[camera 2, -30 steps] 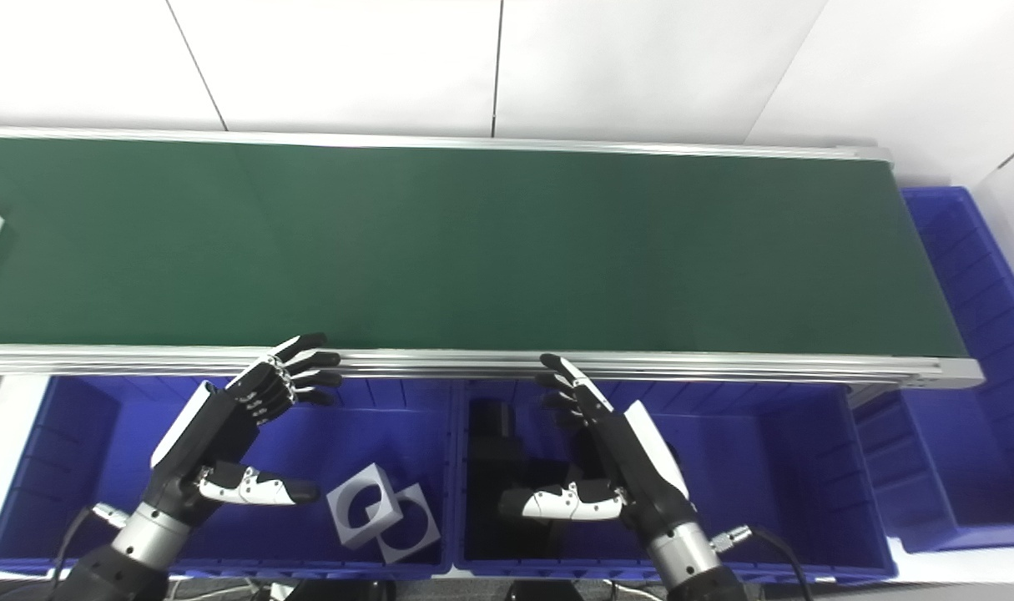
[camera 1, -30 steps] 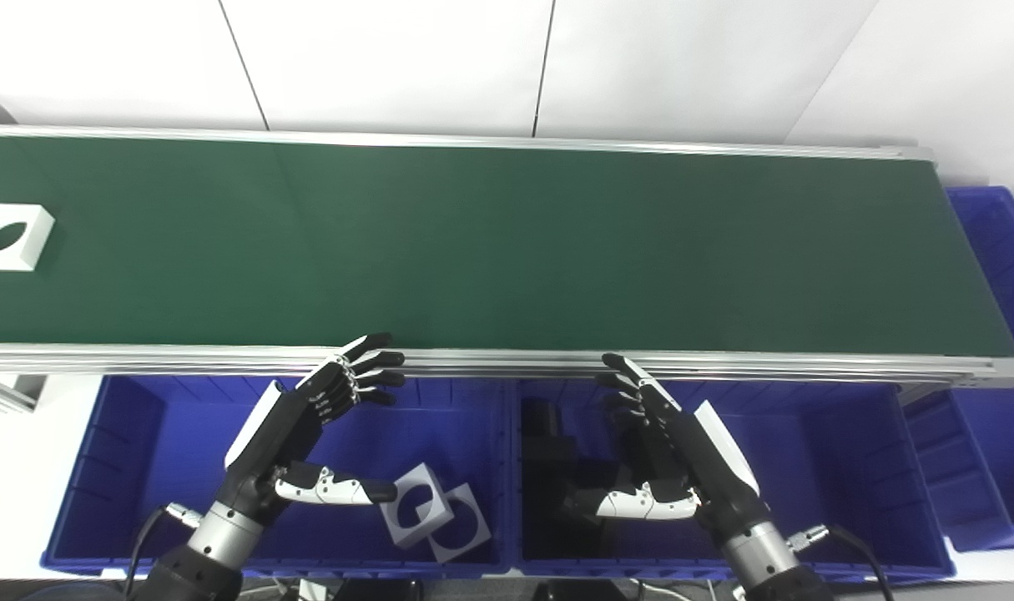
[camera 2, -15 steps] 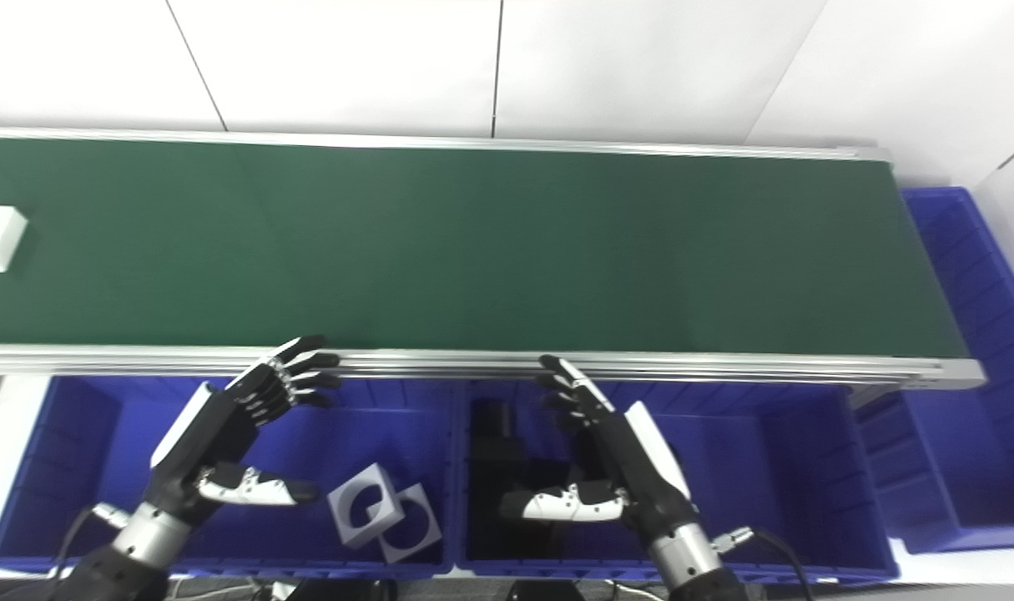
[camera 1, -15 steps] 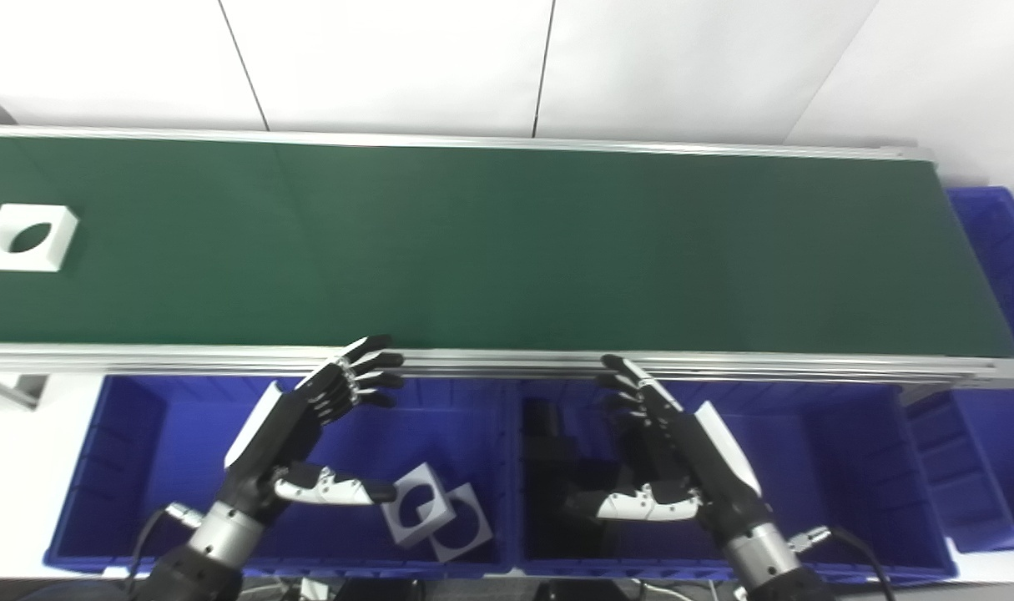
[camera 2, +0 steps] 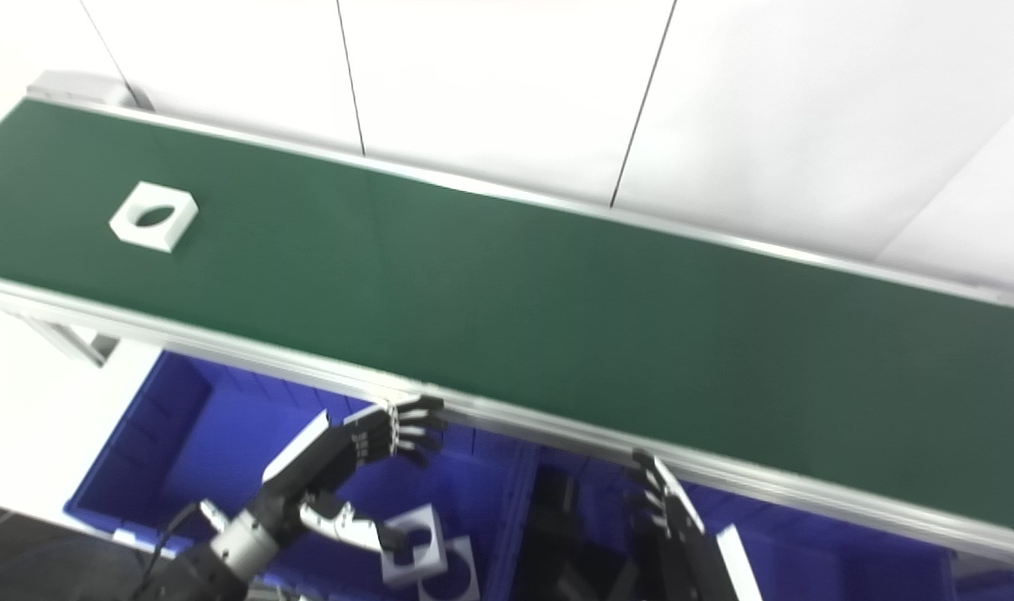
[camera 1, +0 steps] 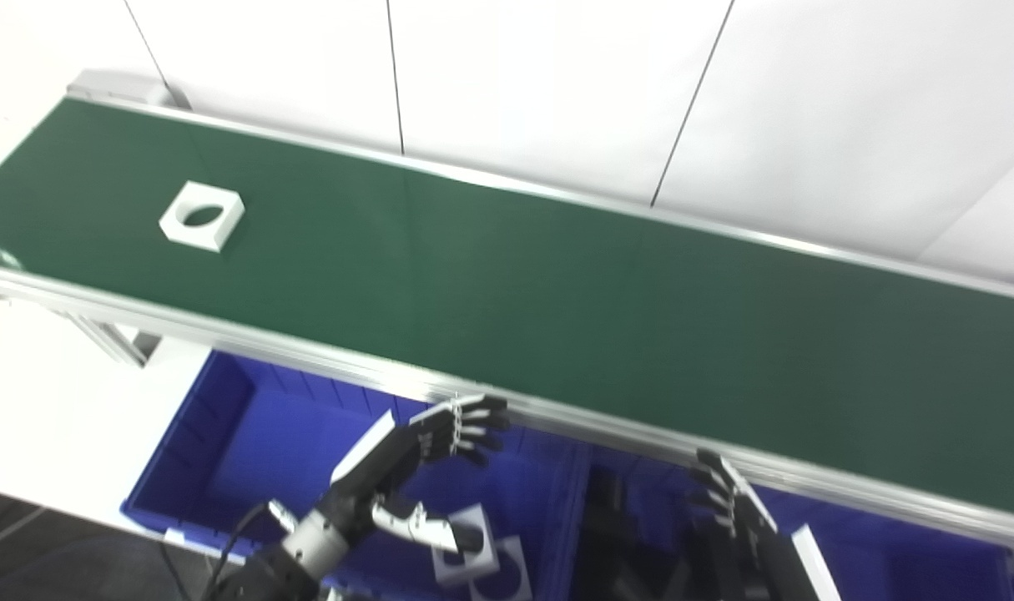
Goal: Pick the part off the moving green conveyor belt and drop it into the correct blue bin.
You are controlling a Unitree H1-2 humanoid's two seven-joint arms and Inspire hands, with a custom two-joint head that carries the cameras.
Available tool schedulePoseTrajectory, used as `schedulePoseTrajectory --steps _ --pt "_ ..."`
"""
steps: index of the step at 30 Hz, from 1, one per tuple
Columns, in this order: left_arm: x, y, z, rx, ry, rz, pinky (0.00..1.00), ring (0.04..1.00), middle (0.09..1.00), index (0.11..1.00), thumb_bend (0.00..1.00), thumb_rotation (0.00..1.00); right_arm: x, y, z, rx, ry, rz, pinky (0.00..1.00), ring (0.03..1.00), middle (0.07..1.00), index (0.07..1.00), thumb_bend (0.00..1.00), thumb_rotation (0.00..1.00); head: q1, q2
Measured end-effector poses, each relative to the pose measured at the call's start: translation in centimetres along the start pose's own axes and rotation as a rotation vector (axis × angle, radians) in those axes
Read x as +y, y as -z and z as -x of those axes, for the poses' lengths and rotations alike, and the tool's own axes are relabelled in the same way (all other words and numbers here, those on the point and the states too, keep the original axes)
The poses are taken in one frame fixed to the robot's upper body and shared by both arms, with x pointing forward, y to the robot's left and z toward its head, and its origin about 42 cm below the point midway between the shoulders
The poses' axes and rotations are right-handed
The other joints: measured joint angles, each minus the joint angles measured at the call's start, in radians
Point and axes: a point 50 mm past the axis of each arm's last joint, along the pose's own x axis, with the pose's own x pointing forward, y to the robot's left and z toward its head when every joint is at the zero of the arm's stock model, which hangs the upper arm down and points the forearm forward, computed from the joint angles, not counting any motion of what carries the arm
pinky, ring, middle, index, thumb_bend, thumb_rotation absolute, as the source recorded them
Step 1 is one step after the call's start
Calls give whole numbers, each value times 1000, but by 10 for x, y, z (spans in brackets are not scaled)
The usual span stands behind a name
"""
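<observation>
A white square part [camera 1: 202,216] with a round hole lies on the green conveyor belt [camera 1: 515,284] at its far left end. My left hand [camera 1: 406,467] hovers open over the left blue bin [camera 1: 231,434], below the belt's near rail, far to the right of the part. My right hand [camera 1: 744,534] is at the bottom edge over the second blue bin [camera 2: 874,551], fingers spread and holding nothing, partly cut off. Two white square parts [camera 1: 481,559] lie in the left bin under my left thumb.
The belt's aluminium near rail [camera 1: 557,413] runs between my hands and the belt. Dark parts [camera 2: 573,542] lie in the second bin. A white wall [camera 1: 557,83] stands behind the belt. A white tabletop shows at the left.
The camera has swung left and tilted, shifting the whole picture. The white part has ridden rightward along the belt. Both hands keep their open pose over the bins.
</observation>
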Motion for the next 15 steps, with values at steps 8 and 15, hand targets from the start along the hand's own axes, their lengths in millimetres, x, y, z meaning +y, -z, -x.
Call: schedulePoseTrajectory --steps 8,15 --pt "-1 3 0 8 4 5 636 715 798 841 914 270 1 0 2 7 -3 1 758 847 893 938 892 126 -21 -26" --pt "0 5 0 17 -1 7 621 709 786 832 931 269 2 0 1 10 -3 -4 727 829 887 920 911 46 -32 -66"
